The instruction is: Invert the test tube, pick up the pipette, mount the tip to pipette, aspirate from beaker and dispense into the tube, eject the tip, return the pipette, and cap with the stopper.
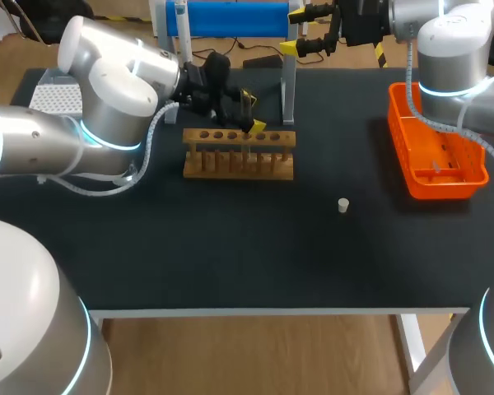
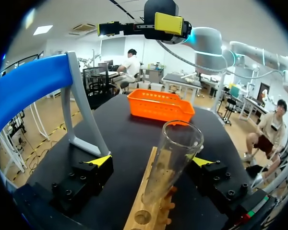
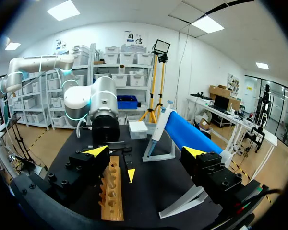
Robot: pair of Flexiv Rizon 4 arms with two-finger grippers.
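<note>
Dark tabletop (image 1: 230,247) bears a wooden rack (image 1: 239,156) holding a test tube (image 2: 175,158).

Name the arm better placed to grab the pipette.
Probably right: right gripper hovers open by the stand, facing the pipette; left gripper stands open around the test tube in the rack.

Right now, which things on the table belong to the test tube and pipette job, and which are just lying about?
For the job: test tube, standing in the wooden rack; pipette on the blue stand; small white stopper; white perforated box, perhaps for tips.
Lying about: orange basket. No beaker shows.
</note>
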